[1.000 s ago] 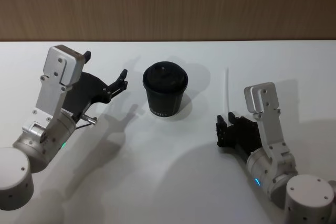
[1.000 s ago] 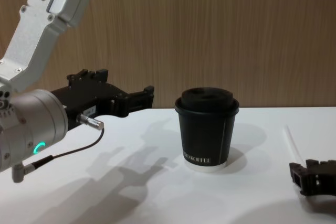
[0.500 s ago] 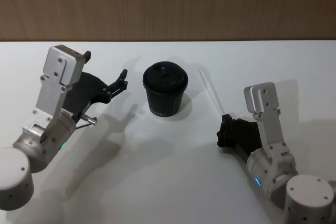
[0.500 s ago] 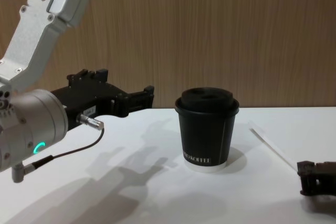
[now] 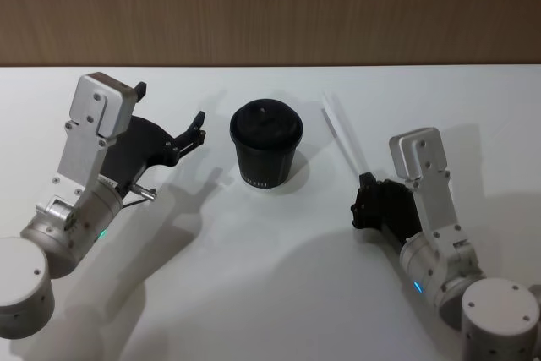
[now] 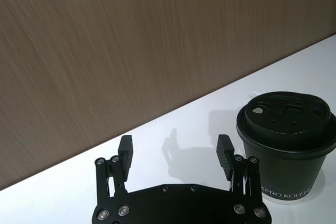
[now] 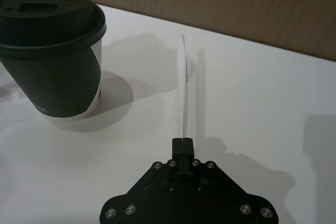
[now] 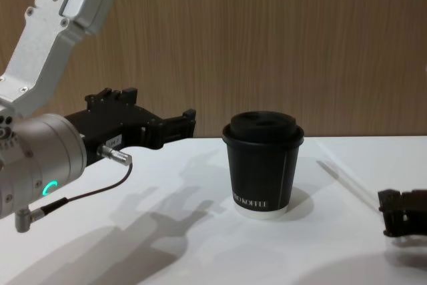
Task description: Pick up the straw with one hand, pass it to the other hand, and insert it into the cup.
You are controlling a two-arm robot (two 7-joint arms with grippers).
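Observation:
The white straw (image 5: 342,141) is held at its near end by my right gripper (image 5: 365,199), which is shut on it. It slants away from the gripper towards the left and casts a thin shadow on the table beside it. In the right wrist view the straw (image 7: 182,85) sticks straight out of the gripper (image 7: 182,142). The black lidded cup (image 5: 266,145) stands upright at the table's middle, left of the straw's far tip. My left gripper (image 5: 172,107) hovers open to the left of the cup, with nothing between its fingers (image 6: 125,148).
The white table (image 5: 279,293) runs back to a wooden wall (image 5: 270,6). A thin dark cable (image 8: 87,195) hangs under my left wrist. Bare table lies in front of the cup (image 8: 262,165) and between the two arms.
My right gripper shut on the straw's near end. The straw swung from pointing straight away to slanting left towards the cup. My left arm has not moved.

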